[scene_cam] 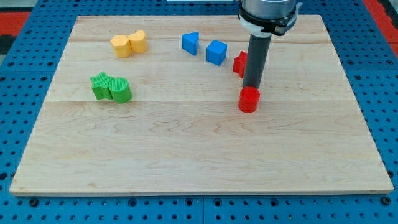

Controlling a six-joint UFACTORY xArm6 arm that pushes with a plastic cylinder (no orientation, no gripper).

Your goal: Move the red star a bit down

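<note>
The red star (239,63) lies at the view's upper right of the wooden board, partly hidden behind my dark rod. My tip (251,86) rests on the board just below and right of the star, close to it. A red cylinder (249,99) stands right below the tip, nearly touching it.
A blue cube (216,52) and a blue triangular block (191,43) lie left of the star. Two yellow blocks (129,43) sit at the upper left. A green star (101,85) and a green cylinder (120,90) touch at the left. The board (199,155) sits on a blue pegboard.
</note>
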